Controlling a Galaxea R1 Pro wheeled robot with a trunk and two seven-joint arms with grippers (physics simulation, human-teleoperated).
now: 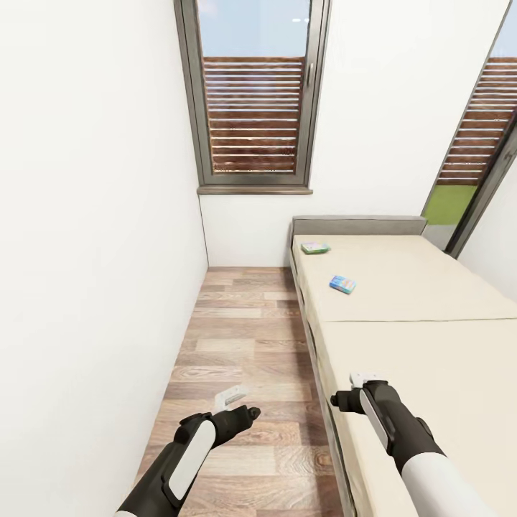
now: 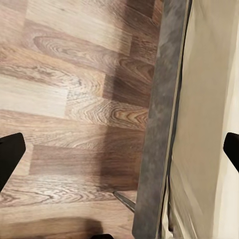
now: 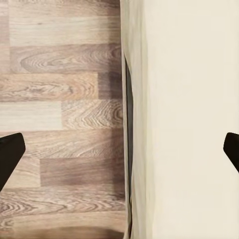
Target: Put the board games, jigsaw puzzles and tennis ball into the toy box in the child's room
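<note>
No print on either box was legible from head cam. Two board games lay on the bed (image 1: 402,287), both on its far mattress section: a green one (image 1: 315,248) near the headboard (image 1: 357,225), a blue one (image 1: 342,284) a bit further from it, well apart. Bed had 2 mattress sections w/ a seam between. Open strip of plank floor (image 1: 237,337) ran between bed's side edge & white wall (image 1: 93,251). Left gripper (image 1: 233,397) hung over that strip beside bed, jaws wide apart, empty. Right gripper (image 1: 366,379) was over bed's near edge, jaws spread too, nothing held.
</note>
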